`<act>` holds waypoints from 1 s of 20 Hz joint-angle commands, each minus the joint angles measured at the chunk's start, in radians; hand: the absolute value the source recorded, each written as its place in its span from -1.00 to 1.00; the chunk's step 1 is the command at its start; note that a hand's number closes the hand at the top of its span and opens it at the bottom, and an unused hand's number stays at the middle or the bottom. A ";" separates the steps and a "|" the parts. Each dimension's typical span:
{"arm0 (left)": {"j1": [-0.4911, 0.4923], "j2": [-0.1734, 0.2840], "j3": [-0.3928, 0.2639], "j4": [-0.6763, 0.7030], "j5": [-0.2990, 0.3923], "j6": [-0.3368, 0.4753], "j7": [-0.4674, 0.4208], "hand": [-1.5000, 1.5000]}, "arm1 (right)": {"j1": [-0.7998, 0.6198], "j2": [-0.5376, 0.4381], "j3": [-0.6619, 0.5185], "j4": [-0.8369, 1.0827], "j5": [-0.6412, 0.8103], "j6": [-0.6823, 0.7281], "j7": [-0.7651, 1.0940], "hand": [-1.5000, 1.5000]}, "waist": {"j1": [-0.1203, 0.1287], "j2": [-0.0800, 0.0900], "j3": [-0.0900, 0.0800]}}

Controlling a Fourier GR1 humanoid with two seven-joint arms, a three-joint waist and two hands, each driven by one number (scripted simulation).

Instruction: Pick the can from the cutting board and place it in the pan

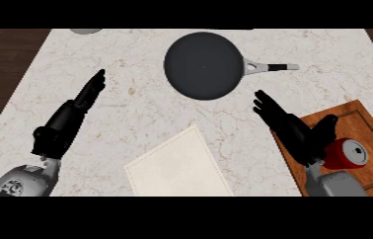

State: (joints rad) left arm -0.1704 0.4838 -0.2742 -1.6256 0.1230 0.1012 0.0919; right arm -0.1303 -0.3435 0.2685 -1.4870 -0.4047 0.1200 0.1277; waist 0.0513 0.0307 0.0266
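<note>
The task is judged to be at its very start, since nothing has yet been lifted or moved to its goal. The can (348, 154), red with a silver top, is seen lying on the wooden cutting board (355, 117) at about four o'clock in the head view, near the counter's right edge. The right hand (291, 127) is found just beside the can, at its ten o'clock side, with the fingers held straight and pointing towards eleven o'clock and the thumb spread towards the board; nothing is held in it, and whether the thumb touches the can cannot be told. The dark pan (203, 65) is placed at about twelve o'clock, its handle turned towards three o'clock, and nothing is seen inside it. The left hand (86, 92) is shown at about nine o'clock, fingers straight and nothing grasped, well apart from the can. A pale mat (178, 166) is laid at six o'clock on the marble counter (131, 50). What is left is judged to be everything: the can is to be enclosed, raised off the board, carried towards twelve o'clock and set down in the pan
</note>
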 commanded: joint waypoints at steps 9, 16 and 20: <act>0.018 -0.095 0.194 0.074 0.082 0.164 -0.004 0.00 | -0.016 -0.371 -0.272 0.079 0.060 0.431 -0.481 -1.00 | -0.094 -0.037 -0.021; 0.004 -0.097 0.202 0.083 0.108 0.123 -0.017 0.00 | 0.063 -0.575 -0.506 0.289 0.211 0.468 -0.905 -1.00 | -0.076 -0.026 -0.021; -0.025 -0.117 0.198 0.144 0.079 0.128 -0.051 0.00 | 0.075 -0.729 -0.482 0.315 0.309 0.545 -0.994 -1.00 | -0.065 -0.026 -0.025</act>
State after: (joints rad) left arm -0.1742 0.3780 -0.0830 -1.5285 0.2068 0.2363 0.0639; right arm -0.0720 -0.9421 -0.1814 -1.2254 -0.1720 0.5327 -0.6793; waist -0.0167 0.0040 0.0042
